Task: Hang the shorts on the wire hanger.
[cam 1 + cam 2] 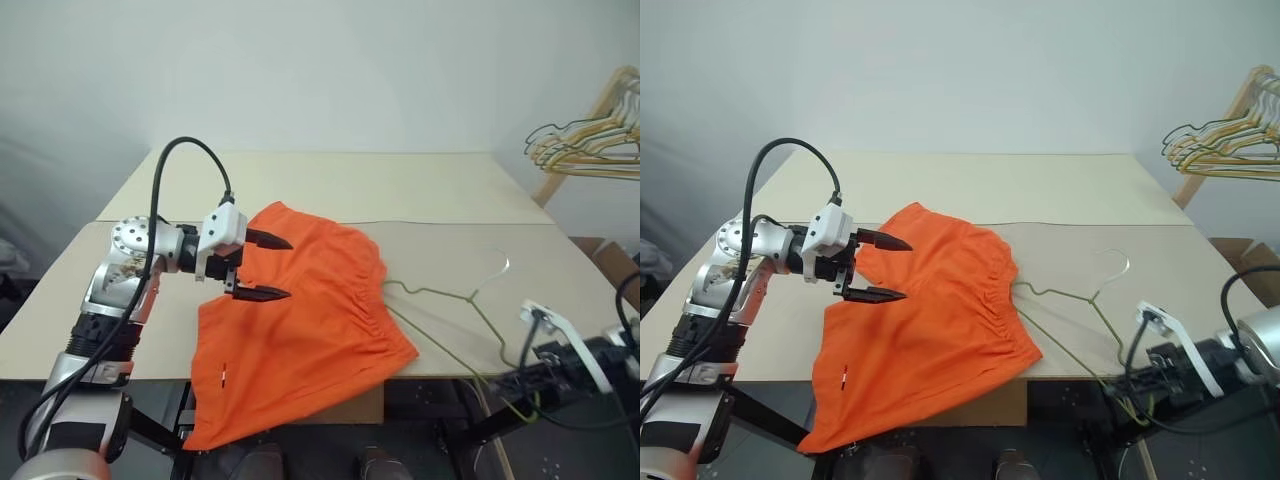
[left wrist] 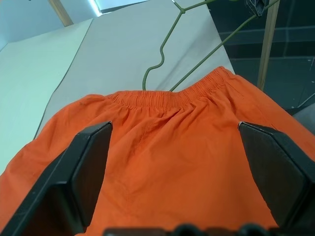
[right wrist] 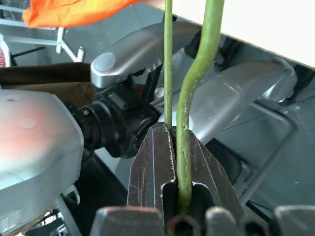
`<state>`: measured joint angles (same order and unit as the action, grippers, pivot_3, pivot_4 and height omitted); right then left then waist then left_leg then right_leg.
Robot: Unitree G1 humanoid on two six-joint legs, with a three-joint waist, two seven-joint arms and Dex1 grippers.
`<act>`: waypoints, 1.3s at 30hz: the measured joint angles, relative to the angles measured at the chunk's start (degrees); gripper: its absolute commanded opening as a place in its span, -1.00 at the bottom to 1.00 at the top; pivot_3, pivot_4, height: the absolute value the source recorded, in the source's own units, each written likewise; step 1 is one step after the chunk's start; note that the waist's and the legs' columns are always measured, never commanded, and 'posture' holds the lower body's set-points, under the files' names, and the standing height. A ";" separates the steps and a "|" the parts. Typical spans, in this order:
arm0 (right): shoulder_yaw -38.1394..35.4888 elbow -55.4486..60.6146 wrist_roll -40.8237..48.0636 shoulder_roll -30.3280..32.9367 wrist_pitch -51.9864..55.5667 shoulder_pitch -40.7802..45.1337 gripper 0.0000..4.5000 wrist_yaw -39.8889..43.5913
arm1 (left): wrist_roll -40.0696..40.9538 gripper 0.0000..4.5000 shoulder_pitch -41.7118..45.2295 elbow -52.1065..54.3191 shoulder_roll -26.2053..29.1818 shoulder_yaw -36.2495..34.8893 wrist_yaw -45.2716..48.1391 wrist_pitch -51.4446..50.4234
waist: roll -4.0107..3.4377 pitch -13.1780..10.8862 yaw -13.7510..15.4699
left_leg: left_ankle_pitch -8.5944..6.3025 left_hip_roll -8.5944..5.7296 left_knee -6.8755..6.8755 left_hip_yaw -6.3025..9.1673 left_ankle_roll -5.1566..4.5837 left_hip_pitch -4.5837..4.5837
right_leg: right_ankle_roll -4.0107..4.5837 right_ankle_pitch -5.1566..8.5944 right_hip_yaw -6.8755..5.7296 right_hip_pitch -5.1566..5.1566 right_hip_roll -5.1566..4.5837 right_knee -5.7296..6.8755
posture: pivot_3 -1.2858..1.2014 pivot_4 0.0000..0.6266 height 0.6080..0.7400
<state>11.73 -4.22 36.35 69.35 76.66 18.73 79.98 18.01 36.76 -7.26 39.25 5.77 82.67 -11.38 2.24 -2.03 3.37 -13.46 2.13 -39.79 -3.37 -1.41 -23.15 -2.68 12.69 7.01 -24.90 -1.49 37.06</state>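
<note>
Here, beige table (image 1: 330, 185) by white wall (image 1: 320, 70); left pincer (image 1: 265, 266) released, right pincer (image 3: 177, 162) grasping wire hanger (image 1: 470, 310).

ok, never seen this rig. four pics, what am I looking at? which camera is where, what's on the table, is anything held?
It is a two-armed humanoid robot at a beige table. The two wide pictures come from a stereo camera on its head, looking down over its arms. The other two come from cameras on its wrists, looking along each gripper's fingers.

On the table lie bright orange shorts, one leg hanging over the near edge, and a thin olive wire hanger beside the waistband. A bunch of other hangers hangs off to the right.

The left gripper hovers open over the shorts, holding nothing. The right gripper is shut on the wire hanger, at the part that sticks out past the table's near edge; its wrist view shows the wire pinched between the fingers.
</note>
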 measured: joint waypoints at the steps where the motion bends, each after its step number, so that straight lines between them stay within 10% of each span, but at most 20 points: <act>1: 0.76 -1.62 -0.68 -1.55 0.01 1.80 -1.00 -0.99 | -0.02 0.97 -0.02 -0.03 0.02 0.06 0.03 0.02 | -0.01 0.00 0.04 | 0.00 0.00 0.01 0.00 0.00 0.00 | 0.00 0.00 0.01 -0.01 0.01 0.00 | 0.18 -1.00 1.00; 39: 11.86 -23.47 -6.42 -16.73 -2.98 18.25 -1.00 6.37 | -0.87 0.97 -0.16 -0.01 2.88 0.30 -1.20 1.75 | -0.04 0.00 4.34 | -0.07 0.01 -0.08 0.07 0.09 -0.32 | 0.04 -0.03 -0.02 -0.22 0.12 0.00 | 0.25 -1.00 1.00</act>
<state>23.59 -27.68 29.93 52.62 73.68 36.98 86.35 17.13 36.60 -7.27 42.13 6.07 81.47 -9.63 2.20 -2.03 7.71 -13.53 2.13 -39.87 -3.30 -1.32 -23.47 -2.64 12.66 6.99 -25.12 -1.37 37.06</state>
